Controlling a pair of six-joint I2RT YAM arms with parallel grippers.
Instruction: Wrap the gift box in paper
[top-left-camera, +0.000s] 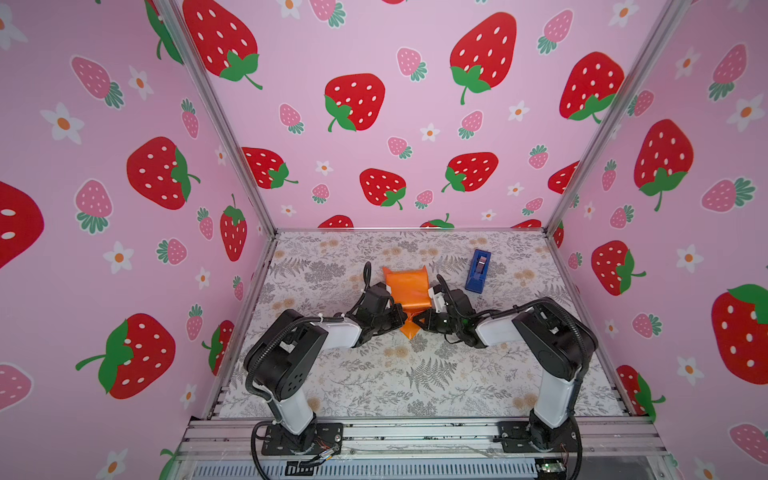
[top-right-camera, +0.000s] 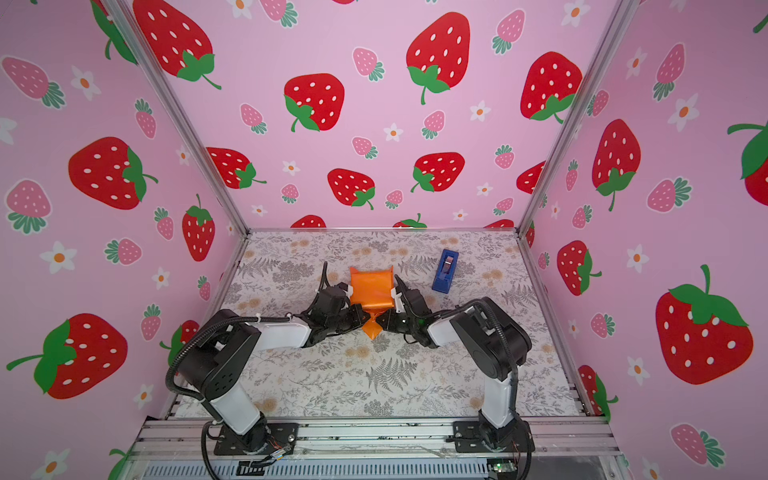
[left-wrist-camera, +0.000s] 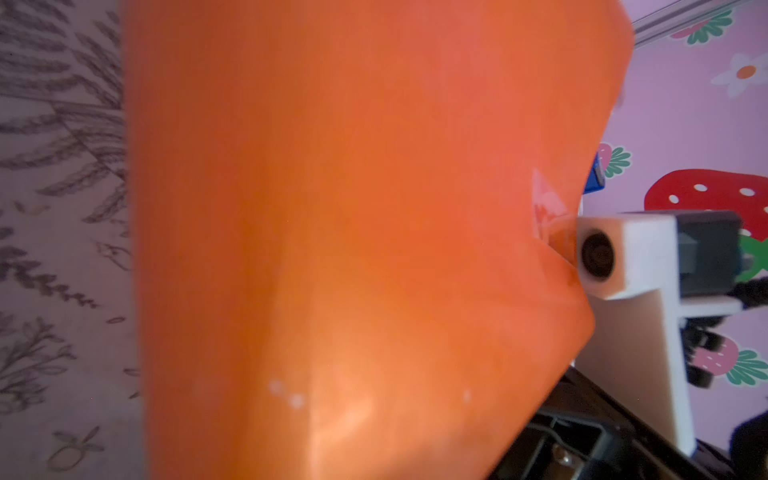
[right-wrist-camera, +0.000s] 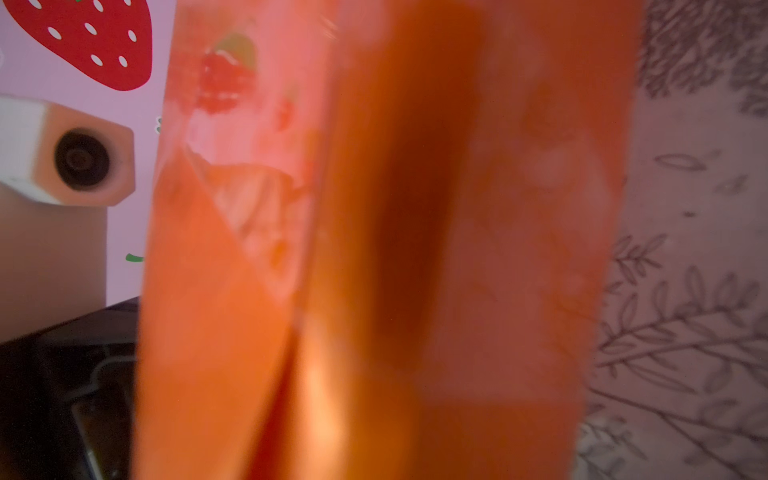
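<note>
From the near edge of the tabletop (top-left-camera: 415, 374), both arms reached inward and met around its middle. The left gripper (top-left-camera: 400, 323) had its fingers pressed together against the near, pointed flap of the paper (top-left-camera: 407, 289). Whether they pinched that flap could not be told. The right gripper (top-left-camera: 419, 323) touched the same flap from the opposite side, but the state of its fingers could not be told. Just beyond them, the glossy orange paper lay folded into a boxy bundle, filling both wrist views as a blur. The gift box was hidden. Farther back, toward the far right corner, a blue tape dispenser (top-left-camera: 478, 270) stood apart from the bundle.
</note>
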